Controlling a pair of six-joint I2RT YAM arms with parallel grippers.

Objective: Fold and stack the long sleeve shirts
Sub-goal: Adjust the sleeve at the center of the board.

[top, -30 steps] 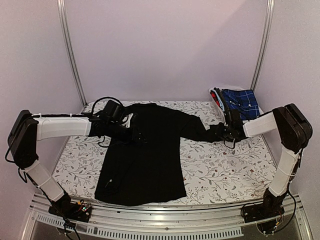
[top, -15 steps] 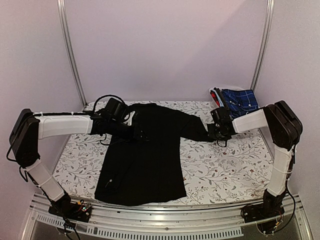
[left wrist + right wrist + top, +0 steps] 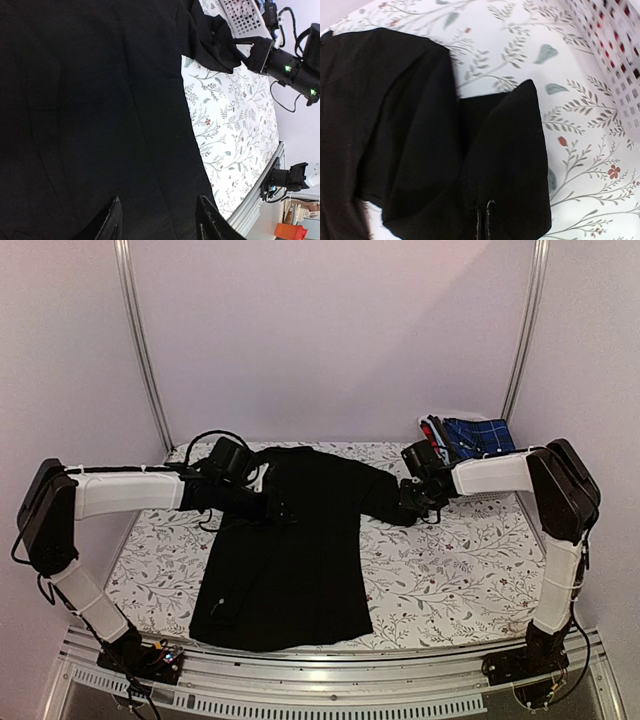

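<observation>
The shirt (image 3: pixel 290 560) is matt black cloth, the table cover (image 3: pixel 450 570) smooth printed fabric, the basket (image 3: pixel 620 75) white plastic

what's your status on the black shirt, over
Left gripper open above black shirt. Right gripper shut on its sleeve end. White basket just beyond it.

The shirt (image 3: pixel 290 550) lies on the table (image 3: pixel 450 570), basket (image 3: pixel 240 17) in its far right corner.

No text, label or number can be read
</observation>
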